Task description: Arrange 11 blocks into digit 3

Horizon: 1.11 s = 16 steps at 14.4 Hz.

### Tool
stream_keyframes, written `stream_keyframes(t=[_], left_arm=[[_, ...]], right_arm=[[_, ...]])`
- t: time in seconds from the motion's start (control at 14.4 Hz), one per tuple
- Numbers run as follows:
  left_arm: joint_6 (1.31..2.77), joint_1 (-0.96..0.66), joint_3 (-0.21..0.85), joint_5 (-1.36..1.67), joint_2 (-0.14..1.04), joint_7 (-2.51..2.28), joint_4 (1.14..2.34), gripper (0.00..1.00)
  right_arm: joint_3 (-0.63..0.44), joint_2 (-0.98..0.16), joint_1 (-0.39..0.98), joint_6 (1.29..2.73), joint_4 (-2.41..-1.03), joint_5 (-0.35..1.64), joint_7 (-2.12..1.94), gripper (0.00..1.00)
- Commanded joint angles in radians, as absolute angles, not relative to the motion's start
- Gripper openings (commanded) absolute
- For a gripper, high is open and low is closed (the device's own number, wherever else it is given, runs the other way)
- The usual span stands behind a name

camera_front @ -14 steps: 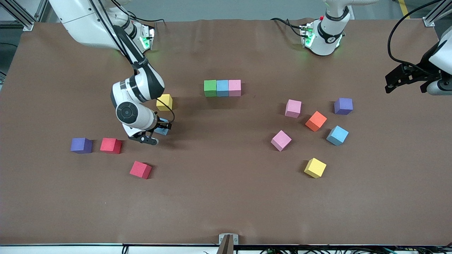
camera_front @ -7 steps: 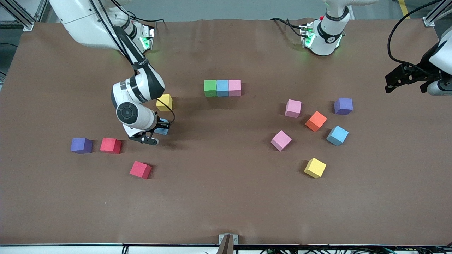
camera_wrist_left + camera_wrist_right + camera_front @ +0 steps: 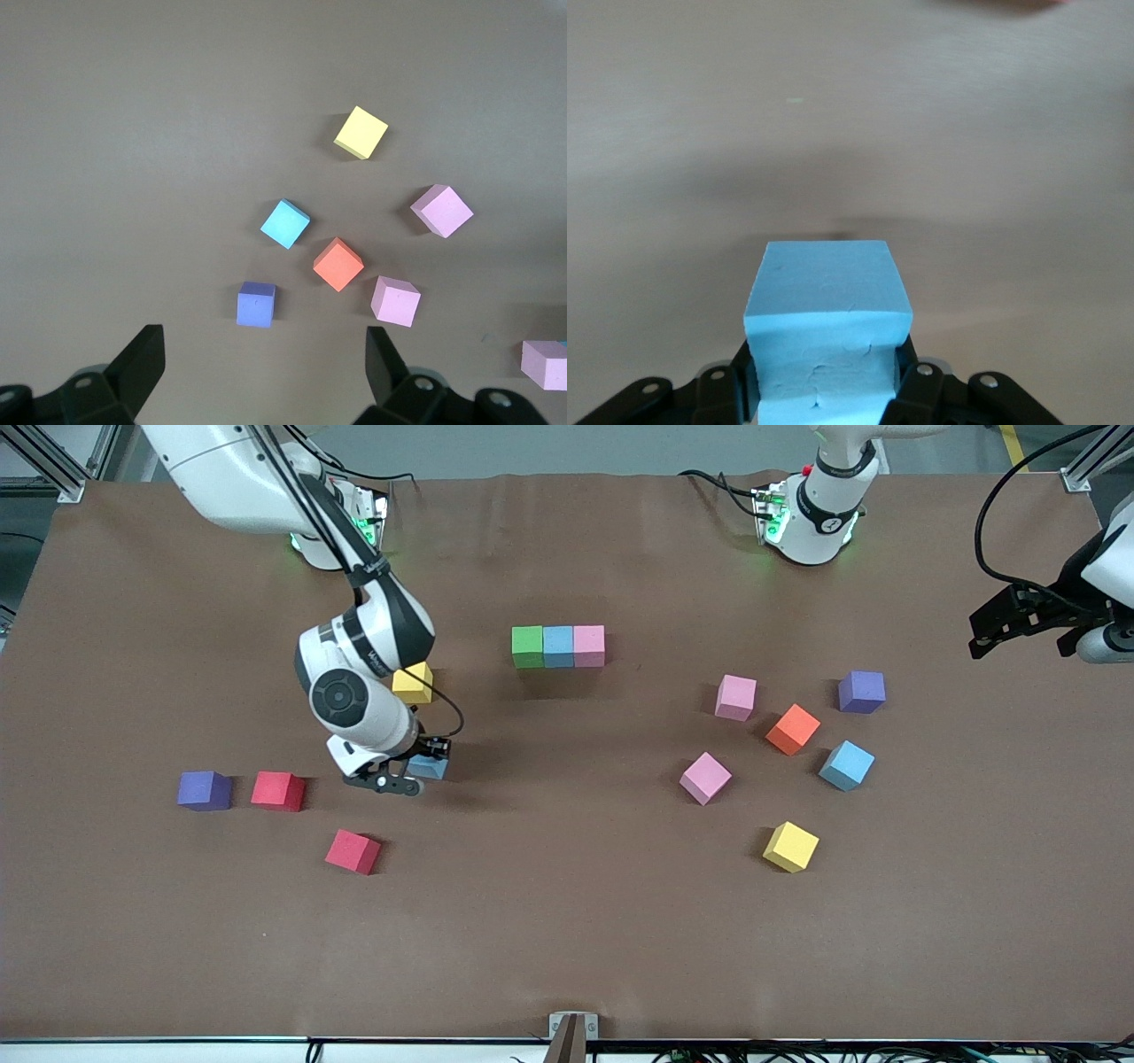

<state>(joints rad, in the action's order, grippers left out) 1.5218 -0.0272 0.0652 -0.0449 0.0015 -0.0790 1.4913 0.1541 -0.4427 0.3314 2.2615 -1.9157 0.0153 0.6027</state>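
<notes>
fourteen foam cubes show. three pink: one at the end of the row (image 3: 589, 646), two loose (image 3: 736, 696) (image 3: 705, 778). three light blue: one mid-row (image 3: 558, 646), one loose (image 3: 846, 765), and one (image 3: 827, 332) pinched in the jaws of the right gripper (image 3: 415, 772), which are narrowed onto its sides. two yellow (image 3: 414, 683) (image 3: 790, 847), two red (image 3: 277, 790) (image 3: 353, 851), one green (image 3: 527, 646), one orange (image 3: 793, 729), two purple (image 3: 205, 789) (image 3: 861, 692).

green, blue and pink sit touching in a straight row mid-table. the held blue cube is low over the tabletop (image 3: 567, 939), just nearer the front camera than the yellow cube by the right arm.

the left gripper (image 3: 264, 367) waits up over the left arm's end of the table, jaws wide and empty.

the tabletop is a matte brown sheet, faintly creased. aluminium frame posts (image 3: 53, 465) stand at its corners and cables (image 3: 886, 1052) run along its near edge.
</notes>
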Motion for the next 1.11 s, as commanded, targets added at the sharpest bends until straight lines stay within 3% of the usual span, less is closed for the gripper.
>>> stream_keyframes(t=[0.0,0.49,0.83,1.04], left_arm=[[1.517,-0.026,0.063,-0.038,-0.015,-0.083,1.500,1.00],[1.517,-0.023,0.054,-0.040,-0.017,-0.083,1.502,1.00],[1.537,-0.026,0.057,-0.035,-0.011,-0.084,1.503,1.00],[1.540,-0.026,0.058,-0.037,-0.008,-0.084,1.511,1.00]], right_arm=[[0.152,-0.460,0.431,2.249,-1.864,0.021,0.598,0.42],[0.152,-0.511,0.557,2.246,-1.828,0.020,0.597,0.42],[0.153,-0.511,0.589,2.154,-1.827,0.023,0.598,0.42],[0.152,-0.512,0.609,2.158,-1.827,0.120,0.597,0.42]])
